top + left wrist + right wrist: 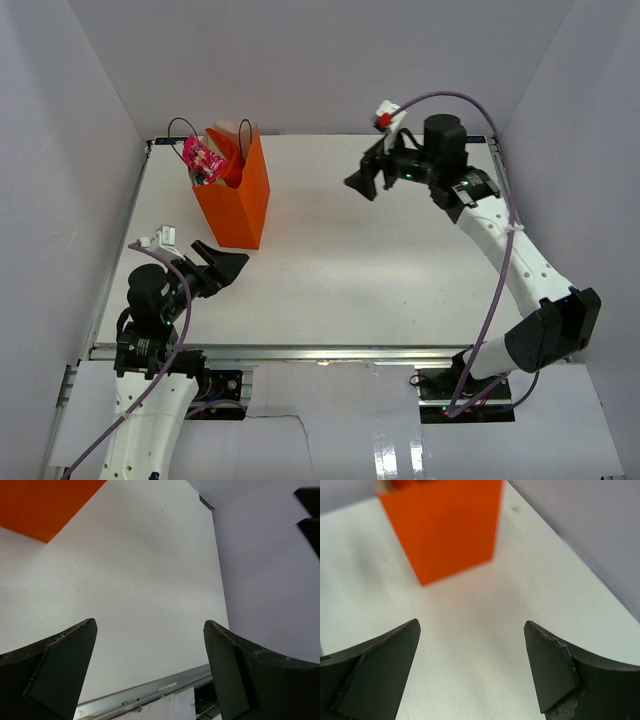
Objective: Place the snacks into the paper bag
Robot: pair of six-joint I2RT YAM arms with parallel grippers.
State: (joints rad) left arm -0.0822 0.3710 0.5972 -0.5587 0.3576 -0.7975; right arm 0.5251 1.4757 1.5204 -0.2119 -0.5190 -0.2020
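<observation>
The orange paper bag (236, 200) stands upright at the table's left rear, its black cord handles up. A pink snack pack (203, 157) and a red-orange chip bag (226, 150) stick out of its mouth. The bag's orange wall also shows in the right wrist view (445, 527) and its corner in the left wrist view (42, 505). My left gripper (228, 264) is open and empty just in front of the bag's base. My right gripper (362, 181) is open and empty, raised above the table to the bag's right. No loose candies show on the table.
The white table (370, 270) has a metal rail (330, 352) along its near edge. Pale walls close in the left, rear and right sides. The right arm's purple cable (455, 97) loops above its wrist.
</observation>
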